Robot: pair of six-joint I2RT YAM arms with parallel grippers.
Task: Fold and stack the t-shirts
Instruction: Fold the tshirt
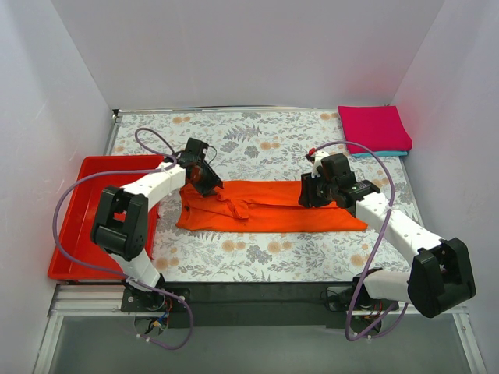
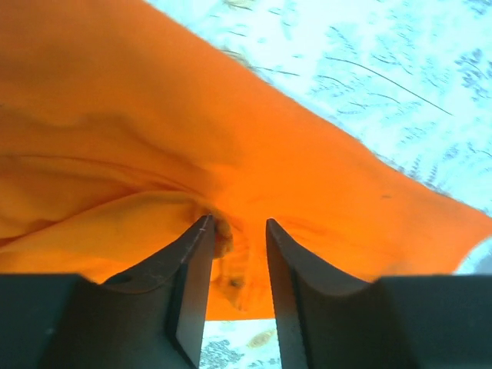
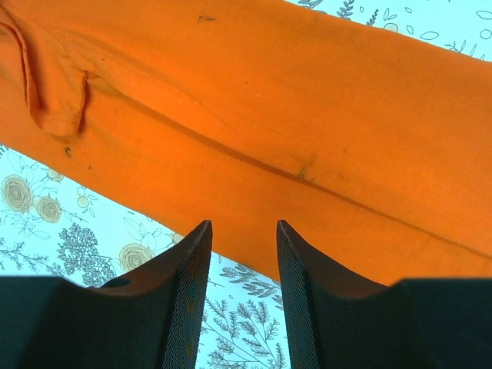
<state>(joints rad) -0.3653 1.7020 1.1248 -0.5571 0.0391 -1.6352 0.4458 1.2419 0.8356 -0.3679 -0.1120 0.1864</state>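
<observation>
The orange t-shirt (image 1: pixel 265 209) lies across the middle of the floral table as a long band folded lengthwise, its sleeve (image 3: pixel 58 108) tucked on top. My left gripper (image 1: pixel 204 181) is down at the band's left end. Its jaws stand parted in the left wrist view (image 2: pixel 238 223), with a bunched fold of orange cloth (image 2: pixel 231 138) lying loose between them. My right gripper (image 1: pixel 313 193) hangs over the right end, open (image 3: pixel 243 224), its tips over the shirt's edge (image 3: pixel 269 115) and nothing between them. A magenta-pink folded t-shirt (image 1: pixel 374 127) rests on a teal one (image 1: pixel 386 153) at the back right.
A red plastic tray (image 1: pixel 74 234) sits along the table's left edge, beside the left arm. White walls close in the floral table (image 1: pixel 257 140) on three sides. Purple cables loop over both arms.
</observation>
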